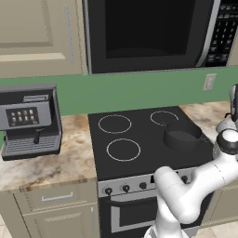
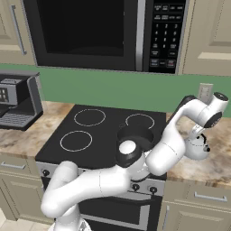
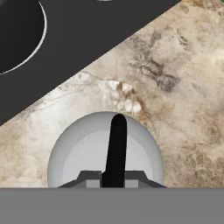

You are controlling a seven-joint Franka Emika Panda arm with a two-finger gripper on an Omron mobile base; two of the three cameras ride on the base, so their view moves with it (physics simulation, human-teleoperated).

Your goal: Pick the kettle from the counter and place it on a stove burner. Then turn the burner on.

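Marbled stone counter [image 3: 183, 65] lies bare all around the one kettle [image 3: 78, 153], which sits near the black cooktop's [image 3: 87, 39] edge. Four white burner rings [image 1: 123, 149] show, with one dark pot [image 1: 182, 135] on one. The pincer [image 3: 113, 180] is squeezed together on the kettle's dark handle [image 3: 117, 144], right above it.

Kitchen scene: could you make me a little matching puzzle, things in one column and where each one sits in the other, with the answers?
Things:
1. kettle
2. dark pot
3. coffee machine
4. microwave

Places:
A. on the counter left of the cooktop
B. on the cooktop's right side
C. above the cooktop
D. on the counter right of the cooktop, handle in the robot's hand

Pairs: 1-D, 2-B, 3-A, 4-C
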